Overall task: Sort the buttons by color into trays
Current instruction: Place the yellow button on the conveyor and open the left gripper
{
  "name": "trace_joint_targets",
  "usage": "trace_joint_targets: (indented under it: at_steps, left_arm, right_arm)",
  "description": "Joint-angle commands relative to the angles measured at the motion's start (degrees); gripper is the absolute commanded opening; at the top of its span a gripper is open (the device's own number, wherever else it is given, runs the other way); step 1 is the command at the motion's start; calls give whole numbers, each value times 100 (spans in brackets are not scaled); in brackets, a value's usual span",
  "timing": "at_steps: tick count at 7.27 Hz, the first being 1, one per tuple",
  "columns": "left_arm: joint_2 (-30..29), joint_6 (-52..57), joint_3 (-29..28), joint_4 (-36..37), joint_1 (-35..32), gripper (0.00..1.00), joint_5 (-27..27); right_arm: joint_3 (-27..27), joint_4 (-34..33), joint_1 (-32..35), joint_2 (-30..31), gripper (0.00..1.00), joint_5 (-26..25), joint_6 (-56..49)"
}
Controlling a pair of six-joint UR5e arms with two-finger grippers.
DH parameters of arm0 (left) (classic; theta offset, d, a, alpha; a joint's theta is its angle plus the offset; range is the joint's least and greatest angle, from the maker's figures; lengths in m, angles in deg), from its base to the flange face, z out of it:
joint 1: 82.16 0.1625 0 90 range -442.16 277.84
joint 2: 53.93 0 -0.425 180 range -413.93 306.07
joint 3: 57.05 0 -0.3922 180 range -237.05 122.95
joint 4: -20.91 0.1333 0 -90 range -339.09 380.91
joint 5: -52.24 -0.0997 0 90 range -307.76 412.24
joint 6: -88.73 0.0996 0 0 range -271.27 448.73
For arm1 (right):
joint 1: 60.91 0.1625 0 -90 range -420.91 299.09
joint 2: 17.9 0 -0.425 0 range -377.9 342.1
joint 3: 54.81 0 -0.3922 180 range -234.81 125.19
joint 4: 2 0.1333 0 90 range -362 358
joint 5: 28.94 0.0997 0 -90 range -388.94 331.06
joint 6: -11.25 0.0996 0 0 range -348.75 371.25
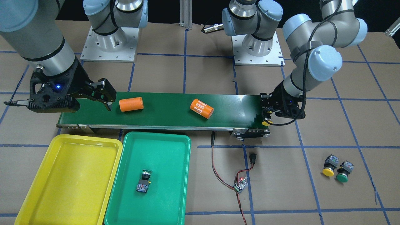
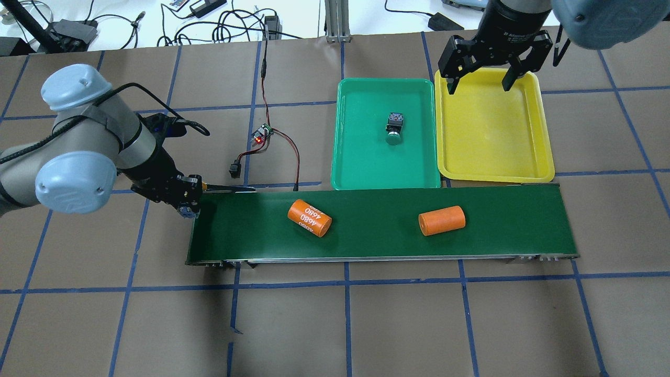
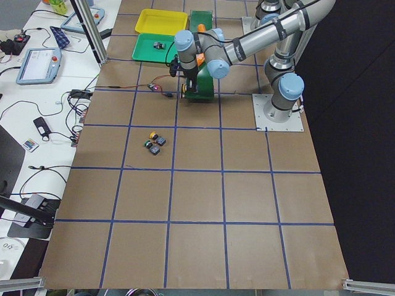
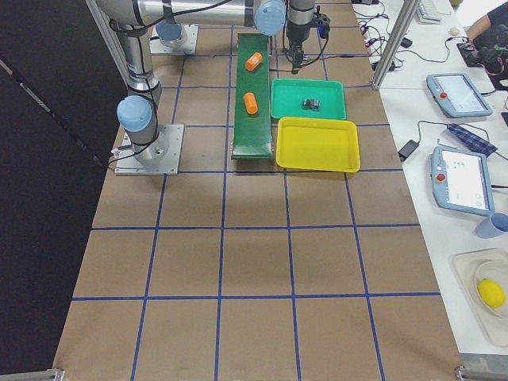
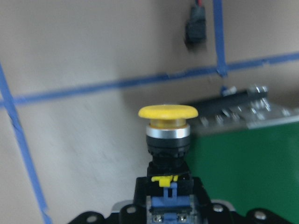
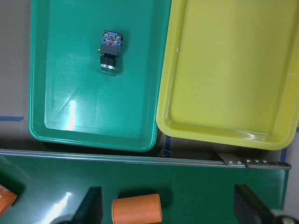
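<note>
The left gripper [image 1: 267,116] is clamped on a yellow button [image 5: 168,133], whose cap points away from the wrist. It sits at the 3 o'clock end of the conveyor belt [image 1: 168,114] in the front-facing view. The right gripper [image 2: 480,84] hangs at the belt's 9 o'clock end in that view, jaws spread wide and gripping nothing. Its wrist camera shows the plain orange cylinder [image 6: 137,208] lying on the belt under the gap. A cylinder printed 4680 [image 1: 201,108] lies tilted near mid-belt. At 6 o'clock of the belt's 9 o'clock half, the yellow tray [image 1: 72,175] and the teal tray [image 1: 168,162] sit side by side, rims just beside each other. One green button [image 1: 143,181] lies on its side in the teal tray. On the bench [image 1: 281,193], at 4 o'clock from the left gripper and well apart from it, a second yellow button [image 1: 329,165] and a second green button [image 1: 343,172] lie just beside each other.
</note>
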Motion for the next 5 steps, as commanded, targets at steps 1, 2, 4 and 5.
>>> trace_joint_targets:
  at_steps: [1,2,4,5]
  left_arm:
    - [492,-665,526,-6,-403,0,291]
    - [328,-686,501,55,-554,0,290]
    - [99,-704,501,527,-573,0,290]
    - [2,-704,483,809,-582,58,299]
  right_arm:
    - [-70,26,7,15,100,3,-26]
    - [-88,27,7,23,100,3,-17]
    - [-97,27,15,24,100,-6,-35]
    - [-97,36,15,23,100,-6,-43]
